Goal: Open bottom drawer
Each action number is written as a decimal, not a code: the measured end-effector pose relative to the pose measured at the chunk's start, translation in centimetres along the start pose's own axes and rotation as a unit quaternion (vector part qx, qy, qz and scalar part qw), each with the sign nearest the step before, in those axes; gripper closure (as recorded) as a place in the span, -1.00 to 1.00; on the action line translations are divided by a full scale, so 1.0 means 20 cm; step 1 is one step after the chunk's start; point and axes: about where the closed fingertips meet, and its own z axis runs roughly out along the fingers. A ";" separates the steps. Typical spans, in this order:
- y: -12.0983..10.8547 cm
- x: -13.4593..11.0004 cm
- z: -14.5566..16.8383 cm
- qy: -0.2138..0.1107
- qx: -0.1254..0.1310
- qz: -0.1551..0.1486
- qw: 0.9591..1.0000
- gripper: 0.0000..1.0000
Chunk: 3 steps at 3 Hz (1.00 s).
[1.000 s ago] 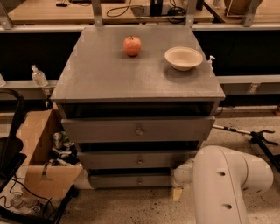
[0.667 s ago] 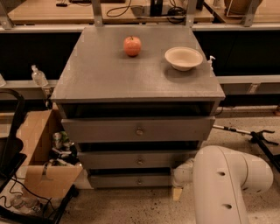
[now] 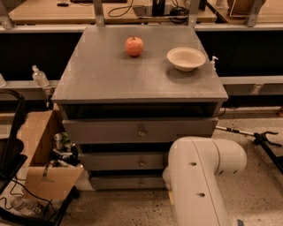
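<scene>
Grey wooden cabinet (image 3: pixel 132 79) centre frame, three drawers stacked. The bottom drawer (image 3: pixel 119 182) is the lowest and shortest front, just above the speckled floor (image 3: pixel 252 181). Its small round knob (image 3: pixel 140 181) is in the middle and none of its interior shows, so it looks closed. The middle drawer (image 3: pixel 115 161) sits directly above it, and the top drawer (image 3: pixel 110 130) above that with a dark gap under the cabinet top. Robot arm (image 3: pixel 199 185) is a fat white casing coming up from the bottom edge at lower right, covering the right end of the bottom and middle drawer fronts. End effector (image 3: pixel 166 177) is low down at the right part of the bottom drawer front, right of the knob and mostly hidden behind the arm casing. Can't tell whether it is released, clenched or holding anything, and contact with the drawer can't be told either. On the cabinet top are a red-orange apple (image 3: pixel 134 46) near the back centre and a cream bowl (image 3: pixel 186 58) to its right, the two apart and both upright. Open cardboard box (image 3: pixel 40 150) stands on the floor just left of the cabinet, with clutter inside. Clear bottle (image 3: pixel 40 77) is on a ledge at left. Wooden bench (image 3: pixel 53 11) runs behind the cabinet. Black tool (image 3: pixel 261 139) lies on the floor at far right.
</scene>
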 end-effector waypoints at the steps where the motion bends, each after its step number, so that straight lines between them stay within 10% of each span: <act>1: 0.02 -0.02 0.01 0.005 -0.004 0.007 1.000 -1.00; 3: 0.04 -0.01 0.01 0.003 -0.010 0.005 1.000 -0.19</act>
